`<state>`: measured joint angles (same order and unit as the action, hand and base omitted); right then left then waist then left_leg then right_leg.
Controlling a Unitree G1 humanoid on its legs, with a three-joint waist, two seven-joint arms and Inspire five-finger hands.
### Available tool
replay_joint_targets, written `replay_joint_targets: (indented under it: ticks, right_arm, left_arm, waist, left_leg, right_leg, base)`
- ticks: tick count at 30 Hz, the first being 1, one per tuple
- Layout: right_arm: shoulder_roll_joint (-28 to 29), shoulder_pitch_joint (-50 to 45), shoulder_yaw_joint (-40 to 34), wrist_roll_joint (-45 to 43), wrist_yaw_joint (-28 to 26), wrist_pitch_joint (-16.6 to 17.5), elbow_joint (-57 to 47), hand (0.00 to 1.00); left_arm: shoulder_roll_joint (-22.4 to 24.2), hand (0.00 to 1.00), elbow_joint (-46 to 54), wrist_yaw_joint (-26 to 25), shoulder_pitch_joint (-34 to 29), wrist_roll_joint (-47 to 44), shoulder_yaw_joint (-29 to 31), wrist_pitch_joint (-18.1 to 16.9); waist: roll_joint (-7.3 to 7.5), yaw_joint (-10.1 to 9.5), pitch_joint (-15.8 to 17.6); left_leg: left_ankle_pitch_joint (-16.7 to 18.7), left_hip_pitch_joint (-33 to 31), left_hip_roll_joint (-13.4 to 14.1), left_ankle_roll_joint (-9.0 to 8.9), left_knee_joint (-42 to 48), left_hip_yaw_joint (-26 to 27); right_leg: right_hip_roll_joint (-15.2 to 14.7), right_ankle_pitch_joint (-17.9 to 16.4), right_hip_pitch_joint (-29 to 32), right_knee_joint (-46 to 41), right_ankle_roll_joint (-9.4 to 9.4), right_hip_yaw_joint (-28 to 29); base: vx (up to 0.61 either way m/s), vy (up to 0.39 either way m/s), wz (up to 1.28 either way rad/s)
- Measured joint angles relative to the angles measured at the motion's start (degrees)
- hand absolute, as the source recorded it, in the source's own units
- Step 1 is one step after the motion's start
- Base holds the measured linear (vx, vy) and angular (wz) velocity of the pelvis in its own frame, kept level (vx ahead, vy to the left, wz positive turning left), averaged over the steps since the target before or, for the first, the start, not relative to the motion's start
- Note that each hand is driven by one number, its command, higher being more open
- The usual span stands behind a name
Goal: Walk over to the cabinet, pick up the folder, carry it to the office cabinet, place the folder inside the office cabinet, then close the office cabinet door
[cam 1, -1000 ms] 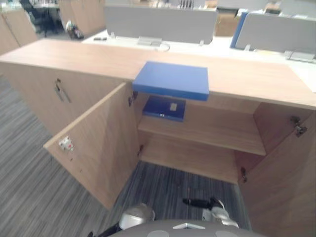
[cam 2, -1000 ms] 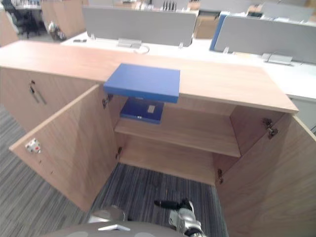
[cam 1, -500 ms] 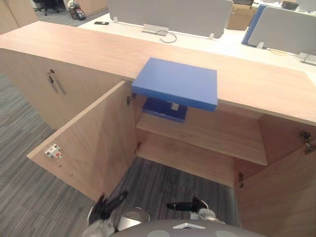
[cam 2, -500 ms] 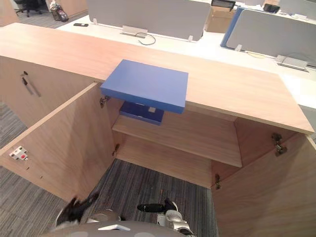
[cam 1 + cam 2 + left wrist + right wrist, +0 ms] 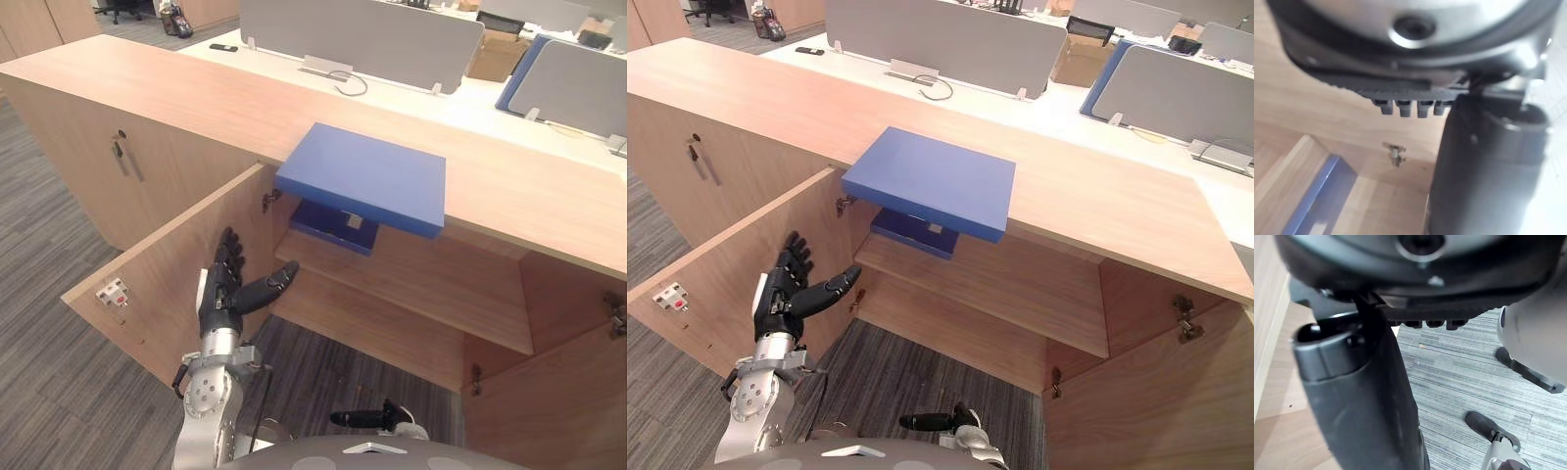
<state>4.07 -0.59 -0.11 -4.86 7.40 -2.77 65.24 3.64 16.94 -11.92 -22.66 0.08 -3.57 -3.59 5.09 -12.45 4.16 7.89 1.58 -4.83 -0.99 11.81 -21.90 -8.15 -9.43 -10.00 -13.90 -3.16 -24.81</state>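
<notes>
Two blue folders are in sight, and neither is in a hand. One folder (image 5: 362,176) lies flat on the cabinet top (image 5: 176,93), its near edge hanging out over the open compartment. It is above the left hand (image 5: 227,294) and off to its thumb side, well apart from it. That hand is raised and empty, fingers straight and spread, thumb held out wide, with the open left door (image 5: 167,284) just behind it. A second blue folder (image 5: 333,223) lies on the shelf (image 5: 431,284) inside, beyond the hand and also well apart from it. The right hand (image 5: 367,419) hangs low near the floor, far below the folder; whether it is open or closed I cannot tell. By my reckoning the walk is done and the pickup is only beginning, since nothing is grasped yet. Lifting, carrying, putting the folder inside and shutting up are all left. Both the left door and the right door (image 5: 549,392) stand wide open.
</notes>
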Motion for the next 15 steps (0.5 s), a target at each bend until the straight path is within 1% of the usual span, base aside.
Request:
replay_joint_targets:
  ticks: [1,2,4,6,8,11,12,13,14,15]
  right_arm:
    - [0.0,-0.2,-0.5,0.0,0.5,0.1,0.0,1.0]
    - [0.0,-0.3,-0.5,0.0,0.7,0.4,0.0,1.0]
    - [0.0,-0.8,-1.4,0.0,0.9,1.0,0.0,1.0]
    - [0.0,-1.0,-1.7,0.0,1.2,1.0,0.2,1.0]
    - [0.0,-1.1,-1.7,0.0,1.8,1.0,0.3,1.0]
    - [-0.1,-0.9,-2.0,0.0,2.0,1.2,1.6,1.0]
    - [-0.2,-0.9,-2.2,0.1,1.9,1.3,2.1,1.0]
    - [-0.4,-0.9,-2.6,0.1,1.9,1.7,2.6,1.0]
    - [-0.4,-0.9,-2.8,0.2,1.9,2.0,3.1,1.0]
    - [-0.5,-0.8,-2.9,0.2,1.9,2.1,3.5,1.0]
  left_arm:
    - [0.4,1.0,1.1,-2.6,-0.3,3.7,0.0,0.0]
    - [0.6,1.0,1.6,-4.2,-0.3,5.8,0.0,0.0]
    - [0.6,1.0,3.2,-9.4,-0.3,11.7,0.0,0.0]
    - [0.6,1.0,4.4,-12.2,-0.3,15.6,0.1,0.0]
    - [0.2,1.0,4.8,-14.0,-0.2,19.2,0.2,0.0]
    - [-2.6,1.0,5.0,-15.1,0.9,24.6,0.1,0.5]
    - [-3.9,1.0,5.0,-15.4,1.5,26.8,0.1,0.9]
    - [-6.1,1.0,5.0,-15.5,3.0,27.9,0.1,1.2]
    - [-8.5,1.0,4.9,-15.5,4.5,30.2,0.4,1.5]
    - [-9.7,1.0,4.9,-15.5,5.2,30.7,0.7,1.4]
  waist:
    - [0.08,-0.04,-0.2]
    - [0.17,-0.07,-0.3]
    - [0.56,-0.08,-0.8]
    - [1.0,-0.15,-1.1]
    - [1.22,-0.13,-1.5]
    - [1.57,0.12,-1.9]
    - [1.65,0.22,-2.2]
    - [1.81,0.41,-2.7]
    - [1.95,0.91,-2.9]
    - [1.95,1.24,-2.9]
  left_leg:
    - [0.0,-0.1,0.0,-0.02,0.1,0.0]
    - [0.0,0.0,0.0,-0.06,0.1,0.0]
    - [0.0,0.0,0.0,-0.13,0.2,0.3]
    - [0.1,0.0,0.1,-0.2,0.2,0.6]
    - [0.2,-0.1,0.4,-0.35,0.3,0.9]
    - [0.6,-0.3,0.5,-0.6,0.6,1.5]
    - [1.0,-0.4,0.7,-0.72,0.9,1.6]
    - [1.2,-0.6,1.1,-0.97,1.0,1.7]
    - [1.3,-0.6,1.4,-0.9,1.0,1.8]
    - [1.4,-0.7,1.4,-0.83,1.0,1.8]
  right_leg:
    - [0.3,0.0,-0.4,1.0,0.01,0.0]
    - [0.4,0.0,-0.6,1.4,0.01,0.0]
    - [0.6,0.0,-1.2,2.6,0.03,0.1]
    - [0.8,0.2,-1.4,3.4,0.24,0.8]
    - [1.4,0.8,-1.5,4.3,1.29,1.9]
    - [1.8,1.2,-1.5,5.5,1.45,3.8]
    - [2.2,1.6,-1.5,5.9,1.63,4.5]
    - [2.6,2.0,-1.5,6.4,1.48,5.0]
    - [3.0,2.3,-1.3,7.1,1.59,6.0]
    - [3.1,2.3,-1.3,7.4,1.55,6.5]
  base:
    - [0.06,-0.054,0.02]
    - [0.06,-0.047,0.01]
    - [0.03,-0.026,0.0]
    - [0.02,-0.008,-0.07]
    - [0.01,0.011,-0.12]
    - [-0.01,0.025,-0.19]
    - [-0.02,0.019,-0.15]
    - [-0.03,0.026,-0.13]
    - [-0.04,0.022,-0.09]
    - [-0.05,0.028,-0.1]
